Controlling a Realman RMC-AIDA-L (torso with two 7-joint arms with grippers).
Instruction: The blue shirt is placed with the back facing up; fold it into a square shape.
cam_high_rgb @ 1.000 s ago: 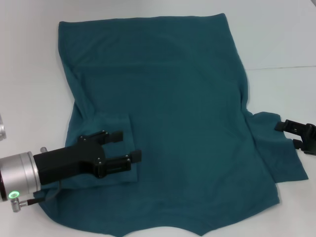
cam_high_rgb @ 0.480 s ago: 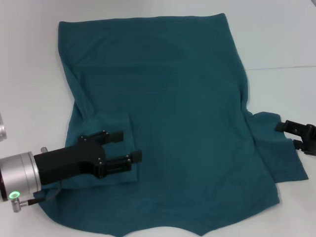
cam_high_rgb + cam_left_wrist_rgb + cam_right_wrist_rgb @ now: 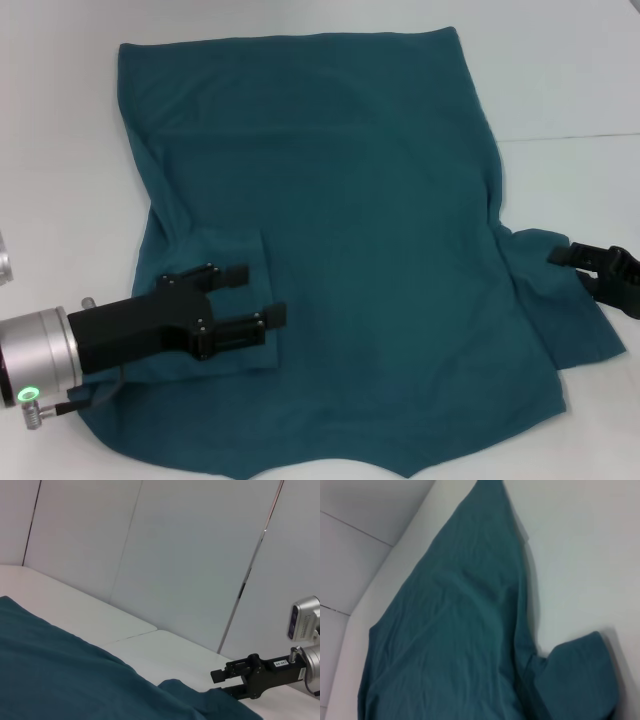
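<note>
Teal blue shirt [image 3: 340,230] lay spread plain-side up on the white table [image 3: 60,150], left sleeve folded in under my wide-jawed left gripper [image 3: 255,295], my right gripper [image 3: 575,268], jaws apart, at the right sleeve, which I judged needed pinching next.

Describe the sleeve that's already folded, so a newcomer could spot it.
On the white table lies the blue shirt, spread flat. Under the open left gripper its left sleeve lies folded inward onto the body; the other sleeve sticks out sideways.
</note>
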